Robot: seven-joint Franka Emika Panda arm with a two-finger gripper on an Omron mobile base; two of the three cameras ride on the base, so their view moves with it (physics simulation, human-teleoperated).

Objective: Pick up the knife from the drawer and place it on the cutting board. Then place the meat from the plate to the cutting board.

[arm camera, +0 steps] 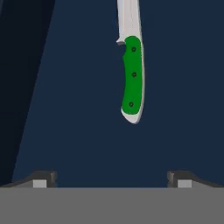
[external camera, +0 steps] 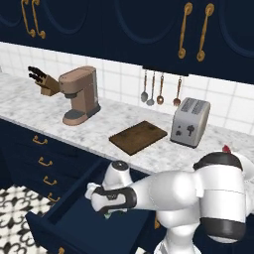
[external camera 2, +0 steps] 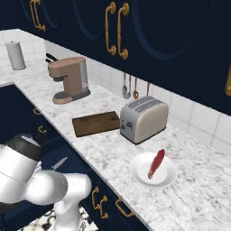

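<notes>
— Gripper (arm camera: 112, 179) doing what?
— Hanging over the open drawer (external camera: 74, 218), fingers spread apart, holding nothing.
— And the knife (arm camera: 132, 78)?
— Lying on the drawer floor, ahead of the fingertips, not touching.

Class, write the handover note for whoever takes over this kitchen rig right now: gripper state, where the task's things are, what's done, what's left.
Gripper: open, empty, above the green-handled silver-bladed knife.
Knife: lying flat in the open navy-blue drawer, not grasped.
Dark brown wooden cutting board: bare, on the marble counter beside the toaster.
Red slab of meat: on the round white plate.
Done: drawer open.
Left: grasp knife, place it on the board, then move the meat to the board.
</notes>
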